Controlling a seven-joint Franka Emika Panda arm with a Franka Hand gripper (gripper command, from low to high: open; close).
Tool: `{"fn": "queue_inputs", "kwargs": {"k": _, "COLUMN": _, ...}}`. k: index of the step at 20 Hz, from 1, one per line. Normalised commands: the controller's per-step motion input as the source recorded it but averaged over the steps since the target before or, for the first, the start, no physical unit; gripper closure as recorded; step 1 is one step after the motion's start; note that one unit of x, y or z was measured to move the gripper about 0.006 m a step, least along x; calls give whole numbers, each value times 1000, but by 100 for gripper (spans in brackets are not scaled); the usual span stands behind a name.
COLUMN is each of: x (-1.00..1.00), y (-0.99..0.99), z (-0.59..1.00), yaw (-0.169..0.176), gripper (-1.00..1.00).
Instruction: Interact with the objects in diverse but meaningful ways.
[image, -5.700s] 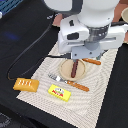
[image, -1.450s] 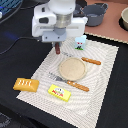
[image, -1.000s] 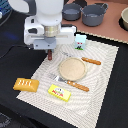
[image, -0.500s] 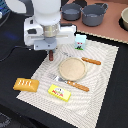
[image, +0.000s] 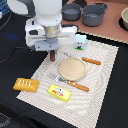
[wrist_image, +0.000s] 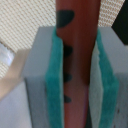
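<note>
My gripper (image: 52, 53) is shut on the dark brown sausage (image: 52, 57), which is held level just above the far corner of the beige mat (image: 102, 85), on the exterior view's left of the round tan plate (image: 72, 69). In the wrist view the sausage (wrist_image: 75, 55) is squeezed between the teal pads (wrist_image: 54, 80) of the gripper (wrist_image: 76, 70). The plate is bare. An orange ridged bread block (image: 26, 84) lies off the mat's left edge. The flat yellow box (image: 59, 92) lies at the mat's near edge. A white-and-blue carton (image: 80, 43) stands beyond the plate.
Two grey pots (image: 71, 11) (image: 94, 14) stand at the back on a tan surface. An orange-handled knife (image: 76, 85) lies in front of the plate and another orange-handled utensil (image: 91, 61) on its right. A cable (image: 12, 54) runs across the black table.
The arm has left the plate and carried the sausage to the exterior view's left and slightly lower. Over the last half second it has barely moved.
</note>
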Motion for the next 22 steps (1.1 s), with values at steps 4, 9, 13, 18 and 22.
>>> {"fn": "queue_inputs", "kwargs": {"k": 4, "x": -74, "y": -70, "z": -282, "yaw": 10, "gripper": -100}}
{"fn": "queue_inputs", "kwargs": {"k": 9, "x": -105, "y": -58, "z": -227, "yaw": 12, "gripper": -100}}
{"fn": "queue_inputs", "kwargs": {"k": 13, "x": -548, "y": -62, "z": 814, "yaw": 49, "gripper": -100}}
{"fn": "queue_inputs", "kwargs": {"k": 18, "x": -662, "y": -12, "z": 1000, "yaw": 35, "gripper": -100}}
{"fn": "queue_inputs", "kwargs": {"k": 22, "x": -564, "y": 0, "z": 1000, "yaw": 47, "gripper": -100}}
